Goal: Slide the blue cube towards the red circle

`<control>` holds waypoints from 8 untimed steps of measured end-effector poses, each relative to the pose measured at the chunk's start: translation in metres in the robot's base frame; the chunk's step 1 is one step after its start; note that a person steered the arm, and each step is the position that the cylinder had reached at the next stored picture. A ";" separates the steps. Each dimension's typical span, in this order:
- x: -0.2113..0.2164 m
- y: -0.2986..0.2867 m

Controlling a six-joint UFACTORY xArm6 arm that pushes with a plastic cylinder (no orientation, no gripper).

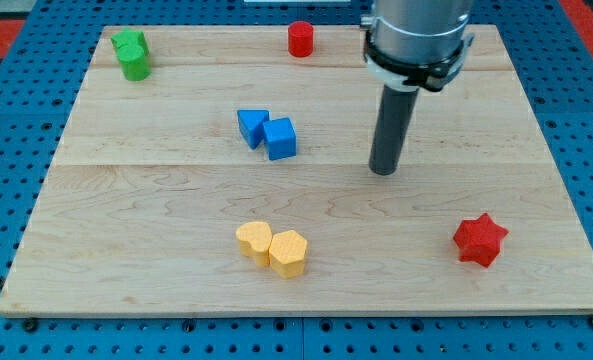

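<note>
The blue cube (pixel 282 139) sits near the middle of the wooden board, touching a second blue block (pixel 252 127) on its left. The red circle, a short red cylinder (pixel 300 39), stands at the view's top, above the cube and slightly to its right. My tip (pixel 383 170) is down on the board to the right of the blue cube, clearly apart from it, and a little lower in the view.
A green block (pixel 132 53) stands at the top left. Two yellow blocks (pixel 255 241) (pixel 288 253) touch each other near the bottom middle. A red star (pixel 479 240) lies at the bottom right. The board (pixel 126 200) rests on a blue pegboard.
</note>
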State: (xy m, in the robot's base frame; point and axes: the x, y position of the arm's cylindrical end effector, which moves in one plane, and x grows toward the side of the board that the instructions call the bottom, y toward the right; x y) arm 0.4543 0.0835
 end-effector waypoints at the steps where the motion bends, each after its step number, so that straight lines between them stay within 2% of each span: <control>1: 0.002 -0.029; 4: -0.002 -0.059; 5: -0.018 -0.062; 6: -0.031 -0.142; 7: -0.070 -0.140; 8: -0.079 -0.113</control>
State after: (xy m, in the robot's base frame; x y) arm 0.3750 -0.0297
